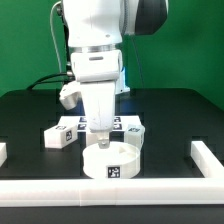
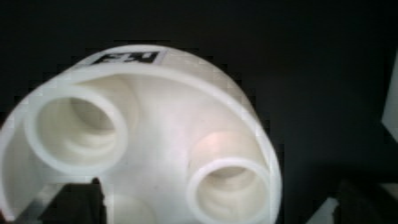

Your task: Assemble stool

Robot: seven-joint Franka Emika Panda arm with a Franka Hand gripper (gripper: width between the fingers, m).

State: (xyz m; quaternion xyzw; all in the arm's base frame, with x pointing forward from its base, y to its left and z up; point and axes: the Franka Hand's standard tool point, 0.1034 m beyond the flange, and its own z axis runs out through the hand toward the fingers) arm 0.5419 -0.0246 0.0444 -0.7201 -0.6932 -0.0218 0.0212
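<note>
The stool's round white seat (image 1: 112, 162) lies flat near the front of the black table, a tag on its front rim. My gripper (image 1: 101, 141) hangs straight down over the seat's rear edge, open, holding nothing. In the wrist view the seat (image 2: 151, 110) fills the lower left of the picture, showing two round sockets and a tag on its far rim. The gripper (image 2: 214, 205) has its dark fingers (image 2: 80, 200) spread on either side of the near socket. Two white block legs lie behind the seat, one (image 1: 60, 136) towards the exterior view's left and one (image 1: 133, 129) towards its right.
White border rails run along the front (image 1: 110, 190) and the exterior view's right side (image 1: 205, 153), with a rail end at the left (image 1: 3, 152). The marker board (image 1: 118, 121) lies behind the gripper between the legs. Cables trail at the back left.
</note>
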